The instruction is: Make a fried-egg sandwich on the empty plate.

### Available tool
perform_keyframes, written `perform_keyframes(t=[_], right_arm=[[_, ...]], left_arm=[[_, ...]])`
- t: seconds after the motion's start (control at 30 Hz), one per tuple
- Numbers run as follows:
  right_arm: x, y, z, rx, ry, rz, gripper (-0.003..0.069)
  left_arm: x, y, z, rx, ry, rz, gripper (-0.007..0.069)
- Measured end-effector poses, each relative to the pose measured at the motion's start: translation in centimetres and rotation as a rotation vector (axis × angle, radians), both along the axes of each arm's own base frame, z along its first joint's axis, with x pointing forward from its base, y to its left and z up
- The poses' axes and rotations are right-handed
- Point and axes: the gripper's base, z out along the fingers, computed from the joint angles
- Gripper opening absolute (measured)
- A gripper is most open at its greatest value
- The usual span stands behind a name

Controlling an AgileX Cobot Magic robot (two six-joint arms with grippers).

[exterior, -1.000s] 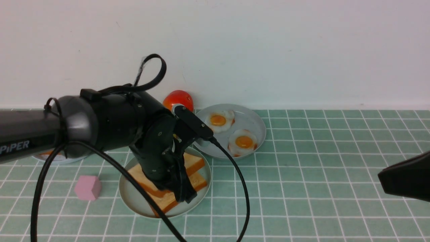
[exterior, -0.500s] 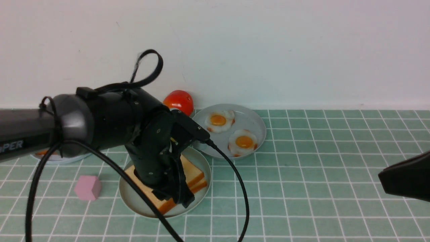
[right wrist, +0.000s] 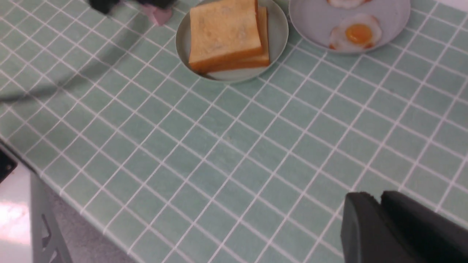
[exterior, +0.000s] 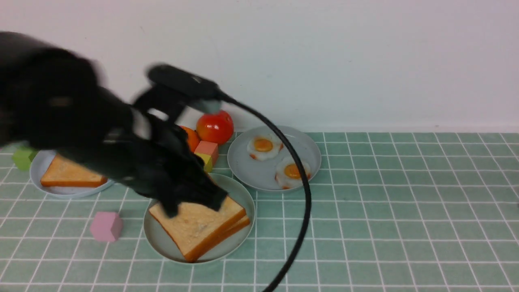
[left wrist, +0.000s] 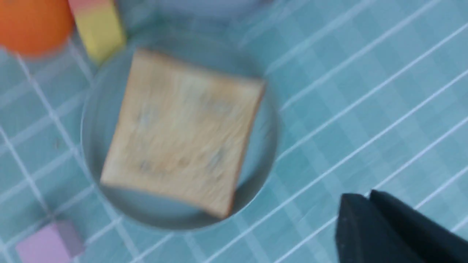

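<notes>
Sandwich (exterior: 200,227) sitting on mint plate (exterior: 156,239), near-left of egg plate (exterior: 251,168). L gripper (left wrist: 367,199) hovering, blurred, above plate's far-left side, jaws closed, empty. R gripper (right wrist: 378,197) hanging over tiles (right wrist: 256,164) at near right, jaws looking closed, empty.

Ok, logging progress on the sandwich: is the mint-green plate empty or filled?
Filled: a toast stack of two slices lies flat on the mint-green plate. Whether an egg sits between the slices cannot be told.

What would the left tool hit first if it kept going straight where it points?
Most likely the top toast slice on the mint-green plate, which lies right under the left tool. The blur makes the exact line uncertain.
</notes>
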Motion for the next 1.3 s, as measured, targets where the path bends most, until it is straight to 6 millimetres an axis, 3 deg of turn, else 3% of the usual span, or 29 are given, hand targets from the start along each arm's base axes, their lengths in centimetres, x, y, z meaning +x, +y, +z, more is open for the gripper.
perform_keyframes(t=[0.07,0.23,0.37,0.53,0.7,0.9,1.07,1.3], right_arm=[[-2.0,-0.9,0.3,0.016,-0.004,-0.031,0.0087],[-5.2,-3.2,-0.3,0.045,-0.017,-0.178,0.0087],[-7.8,-5.1,-1.2,0.116,-0.06,-0.317,0.0087],[-9.8,-6.5,-3.0,0.19,-0.069,-0.427,0.0087],[-9.5,-6.6,-5.9,0.18,-0.029,-0.464,0.0087],[-6.7,-5.4,-8.1,0.248,-0.104,-0.459,0.009],[-4.8,-4.6,-9.7,0.329,-0.194,-0.45,0.0097],[-3.9,-4.3,-12.4,0.3,-0.145,-0.458,0.0107]], left_arm=[[-3.0,1.7,1.7,-0.115,-0.105,0.009,-0.0013],[-8.6,5.3,2.0,-0.291,-0.306,0.03,-0.0013],[-13.2,8.5,-0.7,-0.412,-0.449,0.048,-0.0013],[-16.8,10.9,-5.0,-0.549,-0.584,0.07,-0.0013],[-18.1,11.8,-8.2,-0.594,-0.639,0.075,-0.0013],[-18.0,11.7,-10.0,-0.559,-0.582,0.072,-0.0013],[-18.1,11.6,-10.6,-0.53,-0.536,0.064,-0.0013],[-18.1,11.6,-10.7,-0.523,-0.526,0.062,-0.0013]])
